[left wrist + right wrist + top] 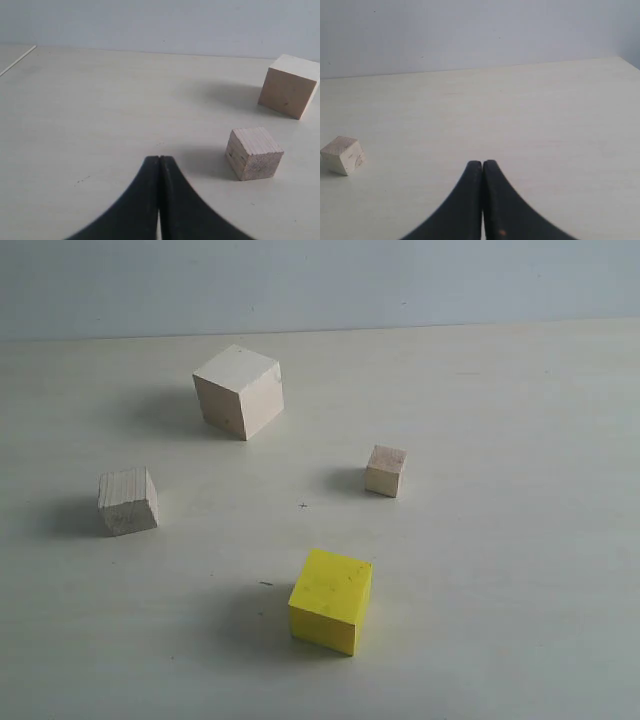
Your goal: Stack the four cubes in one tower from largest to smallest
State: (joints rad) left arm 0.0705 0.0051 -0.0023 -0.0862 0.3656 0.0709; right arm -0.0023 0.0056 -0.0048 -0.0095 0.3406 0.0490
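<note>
On the table (520, 540), four separate cubes (331, 600): three pale wood, one yellow.

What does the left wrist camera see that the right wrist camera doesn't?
Only the left wrist view shows the large pale cube and the medium pale cube, standing apart on the table, plus the left claw, shut. Only the right wrist view shows the small pale cube and the right claw, also shut. Both share the pale table, the plain wall behind it, and a black claw holding nothing.
</note>
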